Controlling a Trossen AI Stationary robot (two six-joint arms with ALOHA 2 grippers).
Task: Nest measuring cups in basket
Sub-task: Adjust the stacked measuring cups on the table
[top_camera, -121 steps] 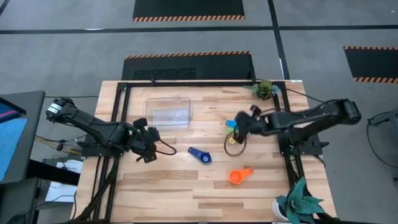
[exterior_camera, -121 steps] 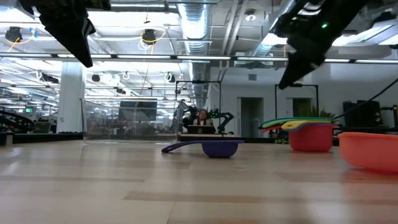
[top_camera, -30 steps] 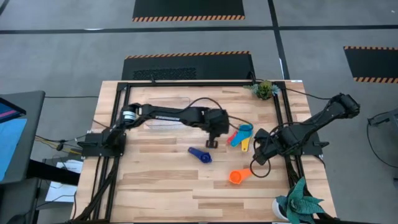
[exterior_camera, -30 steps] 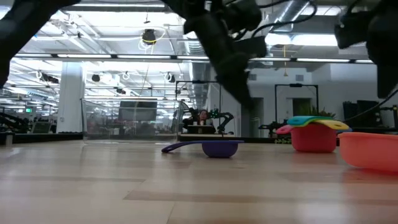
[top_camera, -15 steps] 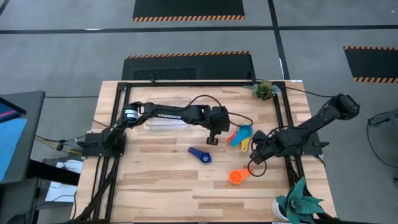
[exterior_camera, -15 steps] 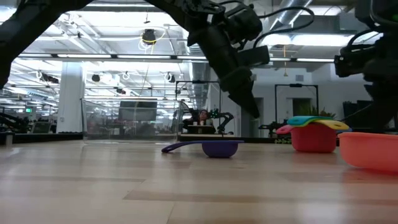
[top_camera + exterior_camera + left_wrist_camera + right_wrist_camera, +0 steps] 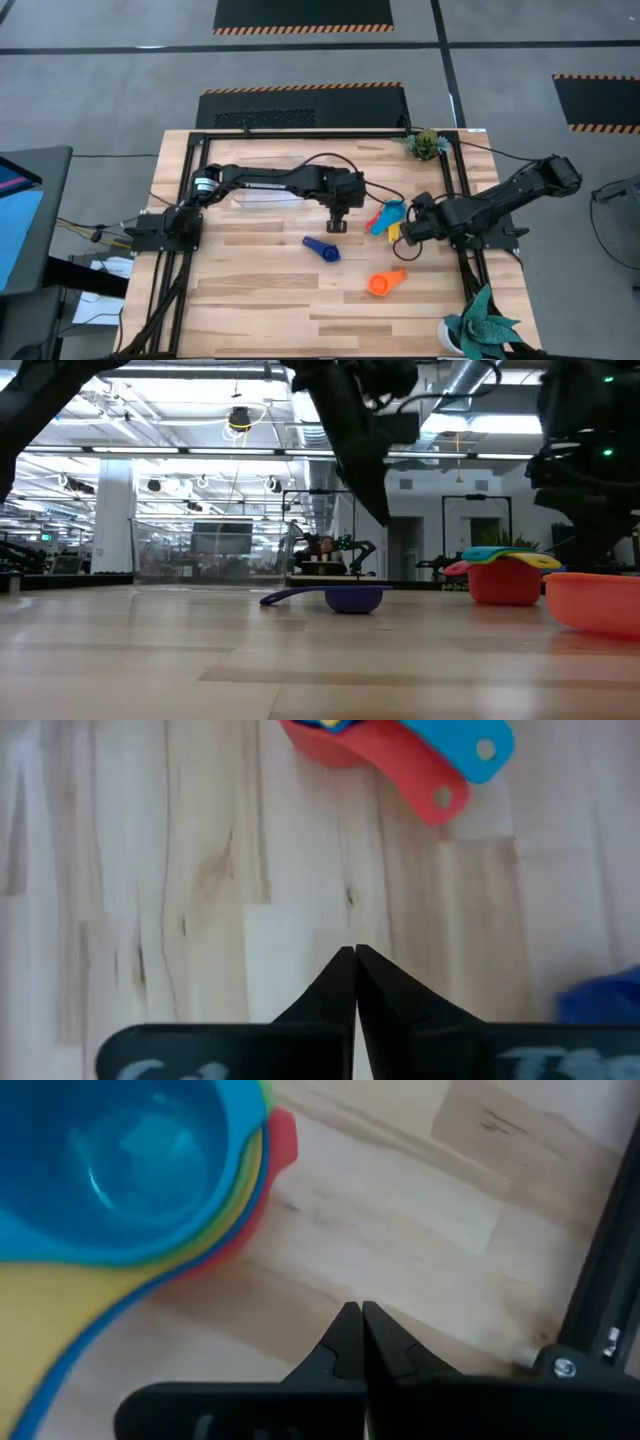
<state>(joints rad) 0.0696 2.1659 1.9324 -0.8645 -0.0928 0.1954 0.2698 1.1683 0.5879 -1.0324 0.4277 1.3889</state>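
Left gripper, closed and empty, hovers at centre; right gripper, also closed, sits at three o'clock. Basket lies at eleven, nested cups between grippers. Open fingers first, then pinch a handle.

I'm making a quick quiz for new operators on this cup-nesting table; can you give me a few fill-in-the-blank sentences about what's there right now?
1. The stack of nested cups has a ____ cup at the bottom.
2. The clear basket currently holds ____ cups.
3. The cup lying alone nearest the table's front edge is ____.
4. Both the left pincer and the right pincer are ____.

Missing words: red; no; orange; shut
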